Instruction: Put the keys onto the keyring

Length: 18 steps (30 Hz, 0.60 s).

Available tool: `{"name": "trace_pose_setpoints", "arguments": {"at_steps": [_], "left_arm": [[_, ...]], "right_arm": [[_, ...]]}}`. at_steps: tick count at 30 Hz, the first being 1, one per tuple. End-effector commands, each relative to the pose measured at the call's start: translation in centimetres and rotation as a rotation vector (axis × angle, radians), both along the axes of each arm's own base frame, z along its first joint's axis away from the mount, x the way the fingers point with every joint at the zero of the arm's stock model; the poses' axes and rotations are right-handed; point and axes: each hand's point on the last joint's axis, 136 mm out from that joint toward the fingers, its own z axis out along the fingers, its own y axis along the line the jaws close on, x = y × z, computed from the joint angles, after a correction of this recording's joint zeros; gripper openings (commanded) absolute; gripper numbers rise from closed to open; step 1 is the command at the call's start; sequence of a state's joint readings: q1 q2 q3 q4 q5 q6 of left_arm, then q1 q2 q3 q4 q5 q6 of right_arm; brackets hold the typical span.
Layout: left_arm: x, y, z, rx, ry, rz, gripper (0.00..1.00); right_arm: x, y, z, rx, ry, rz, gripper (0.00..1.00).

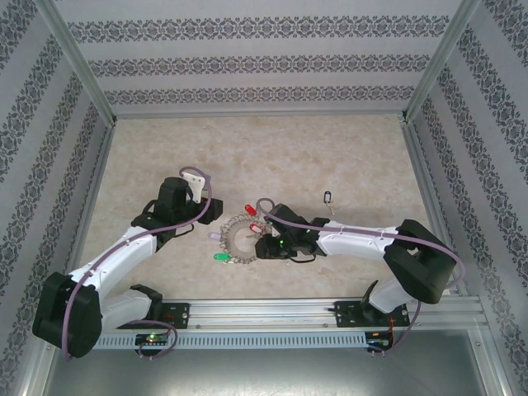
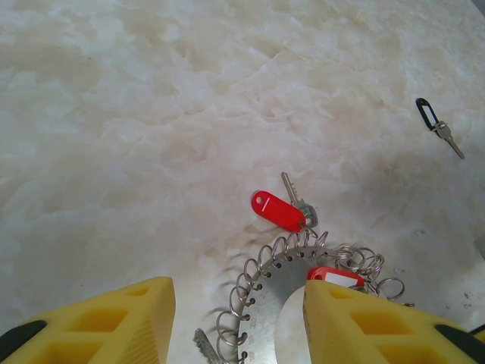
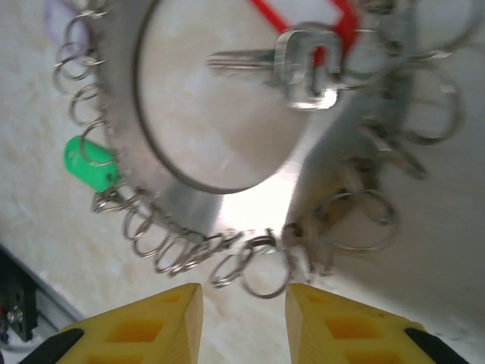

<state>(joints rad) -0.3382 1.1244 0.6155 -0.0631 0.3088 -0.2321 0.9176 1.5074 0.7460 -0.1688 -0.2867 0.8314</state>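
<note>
Grey flat metal keyring (image 2: 274,294), fringed with wire loops, lies mid-table; judged rigid, thin and slick, best taken by the rim. Red-headed silver key (image 2: 276,211) lies just beside it, likely light and slippery. On left gripper (image 2: 239,322) and right gripper (image 3: 244,315), jaws apart, empty.

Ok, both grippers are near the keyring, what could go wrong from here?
The right gripper is open just short of crowded wire loops on the keyring; closing may snag several. The left gripper hangs open off to the back-left of the rim near the red-tagged key; nudging the ring could shove that key away.
</note>
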Motion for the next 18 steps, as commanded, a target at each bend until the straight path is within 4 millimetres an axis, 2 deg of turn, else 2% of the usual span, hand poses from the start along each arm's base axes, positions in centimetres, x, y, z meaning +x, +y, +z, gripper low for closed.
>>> {"name": "trace_pose_setpoints", "arguments": {"at_steps": [1,4,8,11,18], "left_arm": [[0.7,0.3,1.1,0.014,-0.023,0.007,0.49],[0.7,0.3,1.3,0.014,-0.026,0.005,0.49],[0.6,0.3,1.6,0.014,-0.035,0.003,0.50],[0.2,0.5,1.8,0.017,-0.038,0.002,0.49],[-0.2,0.9,2.1,0.028,-0.058,0.012,0.49]], "right_arm": [[-0.6,1.9,1.3,0.054,0.004,0.049,0.35],[-1.7,2.9,0.9,0.059,0.050,0.077,0.35],[-2.1,3.0,-0.4,0.027,0.078,0.053,0.33],[-2.0,2.7,-0.7,0.006,0.068,0.038,0.33],[-0.8,0.4,-2.4,-0.068,0.079,-0.052,0.33]]}}
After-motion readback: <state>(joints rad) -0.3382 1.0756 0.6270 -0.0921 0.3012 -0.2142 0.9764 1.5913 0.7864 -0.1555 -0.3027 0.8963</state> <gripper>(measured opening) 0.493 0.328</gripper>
